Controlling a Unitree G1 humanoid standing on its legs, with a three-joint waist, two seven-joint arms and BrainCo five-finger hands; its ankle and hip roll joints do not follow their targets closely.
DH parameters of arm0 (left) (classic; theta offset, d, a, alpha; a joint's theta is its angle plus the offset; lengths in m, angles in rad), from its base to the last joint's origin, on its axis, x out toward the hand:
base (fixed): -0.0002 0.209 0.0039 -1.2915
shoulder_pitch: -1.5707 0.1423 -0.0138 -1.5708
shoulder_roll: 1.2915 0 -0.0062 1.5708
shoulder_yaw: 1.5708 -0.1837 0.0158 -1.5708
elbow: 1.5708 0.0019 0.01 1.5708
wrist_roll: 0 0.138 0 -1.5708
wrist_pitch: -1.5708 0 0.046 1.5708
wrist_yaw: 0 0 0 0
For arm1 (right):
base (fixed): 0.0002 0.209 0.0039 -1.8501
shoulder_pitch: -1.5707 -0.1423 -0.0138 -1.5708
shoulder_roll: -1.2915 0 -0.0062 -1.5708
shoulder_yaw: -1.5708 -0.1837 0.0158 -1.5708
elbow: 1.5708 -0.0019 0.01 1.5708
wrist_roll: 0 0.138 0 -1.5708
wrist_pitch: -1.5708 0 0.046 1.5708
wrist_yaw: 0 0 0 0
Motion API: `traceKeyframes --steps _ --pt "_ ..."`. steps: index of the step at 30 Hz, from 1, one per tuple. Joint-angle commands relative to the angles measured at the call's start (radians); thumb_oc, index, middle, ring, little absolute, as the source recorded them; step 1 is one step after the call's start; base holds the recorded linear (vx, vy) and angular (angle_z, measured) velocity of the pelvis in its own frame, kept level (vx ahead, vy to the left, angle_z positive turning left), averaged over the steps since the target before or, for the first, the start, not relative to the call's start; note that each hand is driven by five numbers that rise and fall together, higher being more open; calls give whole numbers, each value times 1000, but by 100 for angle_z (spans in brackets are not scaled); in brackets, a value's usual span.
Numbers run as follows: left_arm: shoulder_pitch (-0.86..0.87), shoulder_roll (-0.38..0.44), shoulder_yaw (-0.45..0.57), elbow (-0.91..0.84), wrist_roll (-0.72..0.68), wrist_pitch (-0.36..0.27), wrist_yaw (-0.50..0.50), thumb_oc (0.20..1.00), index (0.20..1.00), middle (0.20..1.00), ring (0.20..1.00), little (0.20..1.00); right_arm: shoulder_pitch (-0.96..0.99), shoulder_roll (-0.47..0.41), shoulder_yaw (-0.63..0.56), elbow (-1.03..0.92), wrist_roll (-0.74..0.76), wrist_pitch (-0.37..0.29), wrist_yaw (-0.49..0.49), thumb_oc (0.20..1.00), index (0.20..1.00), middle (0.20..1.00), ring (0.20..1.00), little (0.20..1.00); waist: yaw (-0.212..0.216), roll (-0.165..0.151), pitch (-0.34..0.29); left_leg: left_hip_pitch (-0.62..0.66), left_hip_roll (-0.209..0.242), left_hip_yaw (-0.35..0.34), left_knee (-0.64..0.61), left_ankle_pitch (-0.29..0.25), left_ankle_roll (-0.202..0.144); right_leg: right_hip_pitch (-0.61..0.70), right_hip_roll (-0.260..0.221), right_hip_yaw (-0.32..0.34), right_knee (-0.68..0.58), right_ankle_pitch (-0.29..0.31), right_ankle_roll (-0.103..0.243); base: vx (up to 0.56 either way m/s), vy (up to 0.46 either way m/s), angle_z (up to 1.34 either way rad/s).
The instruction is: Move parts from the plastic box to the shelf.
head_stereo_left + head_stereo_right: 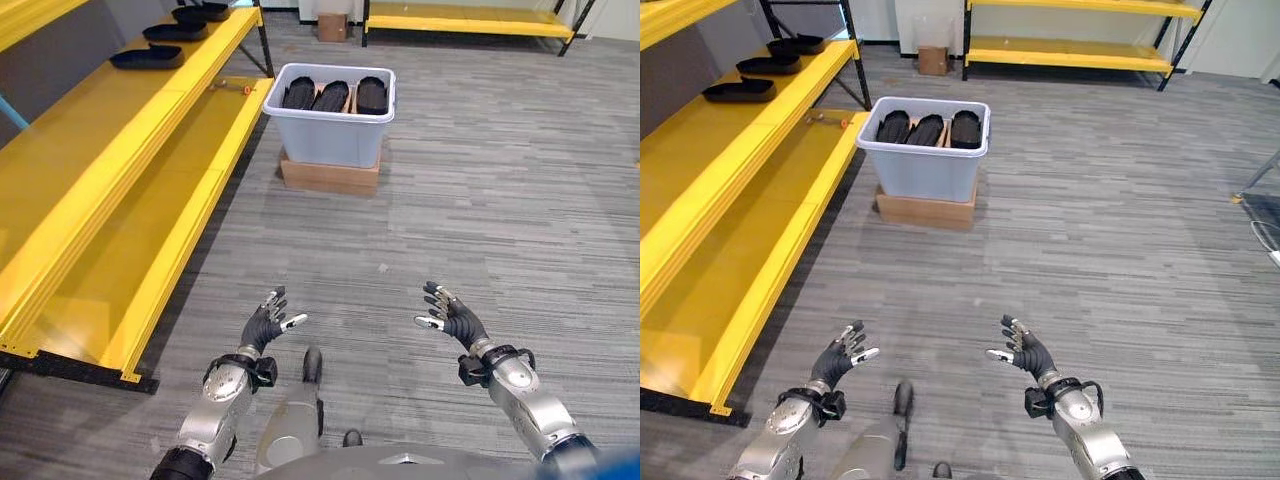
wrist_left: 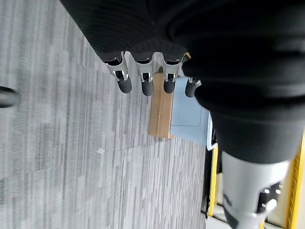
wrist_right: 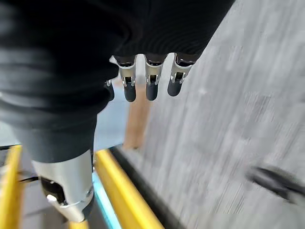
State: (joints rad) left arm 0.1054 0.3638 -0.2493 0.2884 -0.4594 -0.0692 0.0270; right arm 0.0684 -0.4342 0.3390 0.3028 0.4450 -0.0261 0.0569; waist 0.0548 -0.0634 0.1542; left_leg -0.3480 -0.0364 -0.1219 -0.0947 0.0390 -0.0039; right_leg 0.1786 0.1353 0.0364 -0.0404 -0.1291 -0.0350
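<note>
Near, low in the head views: left hand [image 1: 263, 325] and right hand [image 1: 452, 314] both raised over bare grey floor [image 1: 470, 200], well apart, palms turned inward toward each other. Fingers of each loosely spread and relaxed, thumbs out to the side, nothing held; the wrist views show the same, fingers [image 2: 147, 84] straight in a row with floor past them, likewise on the right [image 3: 151, 86]. Farther ahead, centre-left: pale grey plastic box [image 1: 333, 132] sitting on a flat brown base [image 1: 330, 175], well clear of both hands. Inside it, three black parts [image 1: 334, 95] standing side by side. Left side: yellow shelf [image 1: 120, 150] running from near to far, three tiers. On the middle tier at the far end, three more black parts [image 1: 148, 57] in a line, apart from one another. Far back: a second yellow shelf [image 1: 470, 20] along the wall, a small brown carton [image 1: 332, 26] on the floor to its left.
</note>
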Motion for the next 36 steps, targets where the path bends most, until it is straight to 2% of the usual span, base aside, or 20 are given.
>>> traceKeyframes --steps 1,3,4,5,7,8,9,10,11,13,15,17,18,22,25,28,31,32,33,36 --pt "-14 21 -5 -79 7 -47 -16 1000 1000 1000 1000 1000 36 10 -20 -121 -34 -35 15 1000 1000 1000 1000 1000 17 11 -70 146 58 20 17 165 -28 -15 -150 13 33 64 89 239 166 -27" --pt "-17 20 -7 -81 5 -47 -11 1000 1000 1000 1000 1000 33 17 -17 -119 -31 -33 14 1000 1000 1000 1000 1000 17 6 -74 144 43 28 46 155 -18 -10 -171 14 50 65 98 219 195 -45" --pt "-21 23 -5 -82 2 -48 -10 1000 1000 1000 1000 1000 30 22 -13 -116 -28 -31 14 1000 1000 1000 1000 1000 19 0 -78 140 31 39 80 132 -5 -13 -190 19 74 72 107 425 386 -26" --pt "-21 35 3 -103 3 -50 -9 1000 1000 1000 1000 1000 25 36 -4 -126 -27 -34 24 1000 1000 1000 1000 1000 26 -13 -84 135 4 52 138 74 28 -30 -229 33 166 103 126 312 280 -9" --pt "-26 40 0 -106 7 -49 -8 1000 1000 1000 1000 1000 21 44 0 -125 -32 -33 29 1000 1000 1000 1000 1000 29 -20 -82 129 -11 62 178 45 42 -50 -242 35 222 129 135 268 270 -21" --pt "-37 47 -5 -100 12 -44 -6 1000 1000 1000 1000 1000 21 55 4 -119 -40 -28 28 1000 1000 1000 1000 1000 29 -23 -75 160 -37 64 203 3 69 -107 -259 33 393 220 146 316 363 -26" --pt "-40 52 -7 -104 11 -43 1 1000 1000 1000 1000 1000 20 61 4 -116 -41 -31 25 1000 1000 1000 1000 1000 22 -20 -64 181 -52 58 210 -12 82 -140 -257 35 482 296 153 316 380 -6" --pt "-40 55 -4 -107 13 -42 3 1000 1000 1000 1000 1000 21 64 4 -118 -43 -31 26 1000 1000 1000 1000 1000 18 -8 -60 204 -51 54 203 -20 92 -171 -254 28 554 336 153 234 311 29" --pt "-36 61 0 -113 18 -38 4 1000 1000 1000 1000 1000 24 65 6 -122 -49 -35 32 1000 1000 1000 1000 1000 10 5 -49 238 -50 49 192 -30 106 -211 -251 15 638 355 148 245 289 54" --pt "-28 67 3 -120 26 -32 -2 1000 1000 1000 1000 1000 34 71 5 -116 -52 -31 35 1000 1000 1000 1000 1000 0 21 -36 290 -48 45 174 -49 120 -282 -249 -16 723 320 138 275 241 47" --pt "-28 69 0 -116 31 -30 -11 1000 1000 1000 1000 1000 46 70 -1 -122 -42 -28 40 1000 1000 1000 1000 1000 -23 34 -29 340 -45 29 156 -55 122 -370 -203 -39 690 252 125 294 160 12" --pt "-29 70 -1 -114 31 -30 -13 1000 1000 1000 1000 1000 49 66 0 -125 -37 -27 42 1000 1000 1000 1000 1000 -35 36 -19 367 -49 20 145 -58 120 -391 -192 -58 664 229 121 232 68 34" --pt "-29 67 -3 -107 32 -31 -17 1000 1000 1000 1000 1000 53 64 -2 -125 -26 -28 43 1000 1000 1000 1000 1000 -45 34 -15 415 -61 12 113 -72 115 -414 -194 -108 496 218 118 268 28 73" --pt "-21 55 6 -101 29 -36 -20 1000 1000 1000 1000 1000 40 59 2 -117 -30 -24 42 1000 1000 1000 1000 1000 -62 17 -4 492 -78 -10 77 -97 93 -434 -190 -124 132 294 154 314 -23 25" --pt "-15 49 11 -99 39 -41 -25 1000 1000 1000 1000 1000 31 51 6 -127 -41 -21 42 1000 1000 1000 1000 1000 -67 15 -2 523 -72 -12 79 -115 77 -421 -186 -159 21 327 169 232 -50 10" --pt "-9 37 7 -88 50 -38 -37 1000 1000 1000 1000 1000 34 50 6 -130 -31 -24 43 1000 1000 1000 1000 1000 -67 2 -39 560 -68 -22 87 -150 65 -373 -181 -154 -15 341 159 372 -115 11" --pt "-19 18 6 -76 42 -40 -27 1000 1000 1000 1000 1000 28 51 6 -126 -14 -27 36 1000 1000 1000 1000 1000 -76 15 -75 583 -20 -32 135 -161 33 -347 -162 -166 24 327 134 480 -191 41" --pt "-25 15 0 -86 30 -41 -24 1000 1000 1000 1000 1000 23 39 3 -130 -10 -33 33 1000 1000 1000 1000 1000 -82 34 -85 584 12 -33 217 -131 -5 -330 -141 -174 55 277 107 533 -224 15" --pt "-25 15 0 -87 30 -41 -24 1000 1000 1000 1000 1000 23 39 3 -130 -9 -33 33 1000 1000 1000 1000 1000 -83 35 -85 584 13 -33 219 -132 -6 -330 -140 -175 56 276 106 429 -189 9" --pt "-20 12 1 -90 15 -41 -21 1000 1000 1000 1000 1000 19 30 6 -129 3 -32 33 1000 1000 1000 1000 1000 -79 40 -87 533 31 -26 376 -27 -50 -277 -113 -160 50 237 79 202 -107 -8"
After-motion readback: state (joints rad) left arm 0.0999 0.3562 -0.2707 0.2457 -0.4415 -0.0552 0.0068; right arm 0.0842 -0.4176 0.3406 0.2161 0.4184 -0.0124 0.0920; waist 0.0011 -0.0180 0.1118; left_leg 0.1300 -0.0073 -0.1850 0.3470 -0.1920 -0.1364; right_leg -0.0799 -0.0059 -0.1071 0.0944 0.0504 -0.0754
